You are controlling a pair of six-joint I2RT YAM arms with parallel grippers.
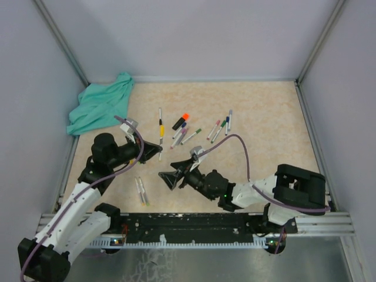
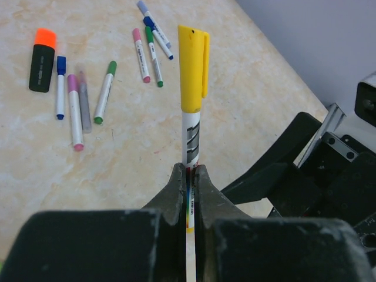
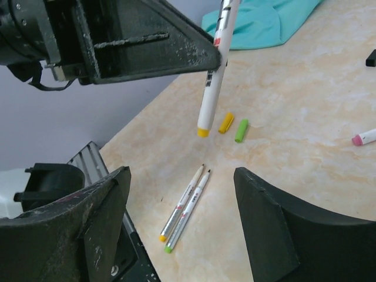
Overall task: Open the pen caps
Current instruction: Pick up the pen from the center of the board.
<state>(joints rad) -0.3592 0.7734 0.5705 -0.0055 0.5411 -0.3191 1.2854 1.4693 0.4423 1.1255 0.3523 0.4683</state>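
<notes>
Nearest me, two uncapped pens [image 3: 187, 207] lie side by side on the table [image 3: 305, 106], with yellow and green back ends. Just past them sit a loose yellow cap [image 3: 226, 123] and a loose green cap [image 3: 241, 130], almost touching. I read that as two pens done.

My right gripper [image 3: 182, 176] hangs over that spot, jaws wide apart, holding nothing. My left gripper [image 2: 189, 182] is clamped on a white pen barrel [image 2: 191, 138] held up off the table. Its yellow cap [image 2: 192, 64] sits on the free end, not yet pulled, so I judge the third pen is in progress.

Farther out the capped pens [image 2: 74, 111] lie scattered in blue, pink, grey and green, roughly eight of them, all left to do. So is the orange cap [image 2: 45, 38] on the stubby black highlighter [image 2: 40, 69]. The teal cloth [image 1: 100, 103] is in the far corner.

The caps are smooth hard plastic, short cylinders, and the yellow one has a clip. The barrels are thin with print on them. The tabletop is matte beige and marbled. The cloth is soft and crumpled. The gripper fingers are black, scuffed wedges.
</notes>
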